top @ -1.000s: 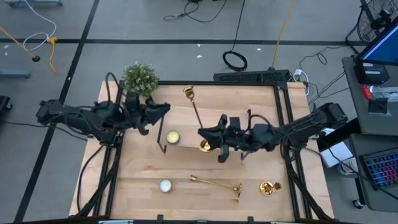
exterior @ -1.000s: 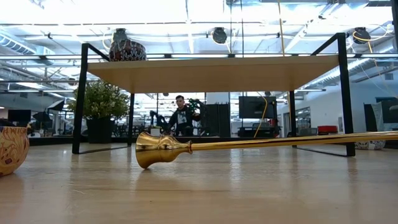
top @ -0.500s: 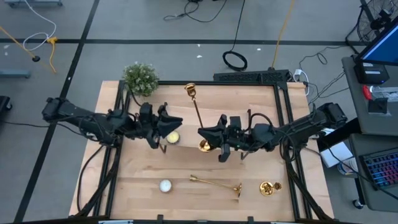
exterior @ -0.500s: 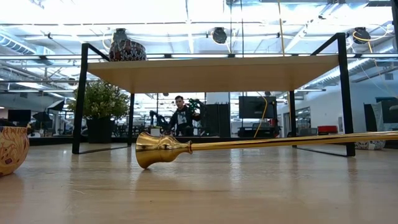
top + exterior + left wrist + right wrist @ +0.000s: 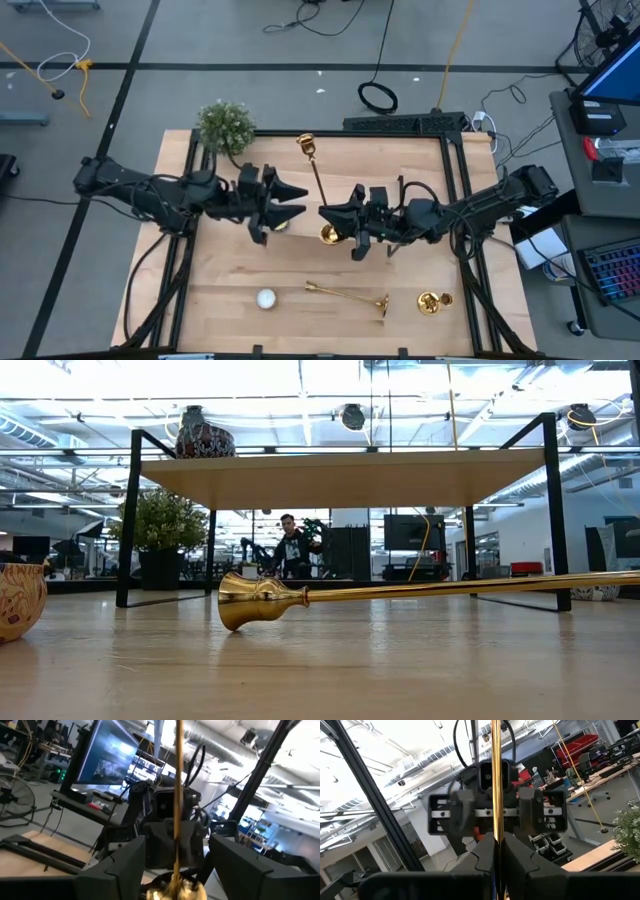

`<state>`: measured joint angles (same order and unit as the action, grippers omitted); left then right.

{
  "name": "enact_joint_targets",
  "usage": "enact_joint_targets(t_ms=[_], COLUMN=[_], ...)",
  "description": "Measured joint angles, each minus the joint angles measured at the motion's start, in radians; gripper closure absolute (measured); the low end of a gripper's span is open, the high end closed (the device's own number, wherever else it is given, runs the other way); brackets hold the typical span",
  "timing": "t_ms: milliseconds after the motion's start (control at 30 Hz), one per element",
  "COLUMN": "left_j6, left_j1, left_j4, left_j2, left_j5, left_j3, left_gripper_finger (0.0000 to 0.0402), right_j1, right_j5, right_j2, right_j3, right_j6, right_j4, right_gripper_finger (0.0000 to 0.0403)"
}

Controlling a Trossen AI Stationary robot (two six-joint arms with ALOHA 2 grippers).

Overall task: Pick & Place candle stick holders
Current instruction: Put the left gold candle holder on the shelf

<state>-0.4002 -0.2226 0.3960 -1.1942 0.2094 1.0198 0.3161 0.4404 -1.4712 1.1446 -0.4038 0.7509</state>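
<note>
Candlestick [image 5: 314,178] upright in the air over mid-table, pinched above its base by right gripper [image 5: 330,225], fingers [image 5: 485,856] tight together on the stem. Left gripper [image 5: 296,198] just off at 9 o'clock, fingers [image 5: 117,865] spread apart. Second candlestick [image 5: 347,294] lying flat toward 6 o'clock, third candlestick [image 5: 432,301] at 4.

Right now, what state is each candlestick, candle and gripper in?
Held candlestick: upright in the air above the shelf, stem clamped by the right gripper.
Right gripper: shut on that stem.
Left gripper: open, facing the held candlestick, not touching it.
Second candlestick: lying on its side on the table.
Third candlestick: standing upright near the table's right corner.
White tealight: sitting on the table, unlit.
</note>
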Motion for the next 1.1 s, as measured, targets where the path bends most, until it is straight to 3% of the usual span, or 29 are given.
enact_joint_targets(t_ms=[367, 1100], left_j6=[0.007, -0.023], left_j1=[0.005, 0.046], left_j4=[-0.025, 0.028], left_j2=[-0.064, -0.063], left_j5=[0.000, -0.007], left_j3=[0.054, 0.055], left_gripper_finger=[0.0169, 0.0169], right_j1=[0.006, 0.007], right_j5=[0.000, 0.000], right_j2=[0.000, 0.000], right_j3=[0.000, 0.000], right_j6=[-0.022, -0.022], right_j4=[-0.030, -0.031], right_gripper_finger=[0.0388, 0.0387])
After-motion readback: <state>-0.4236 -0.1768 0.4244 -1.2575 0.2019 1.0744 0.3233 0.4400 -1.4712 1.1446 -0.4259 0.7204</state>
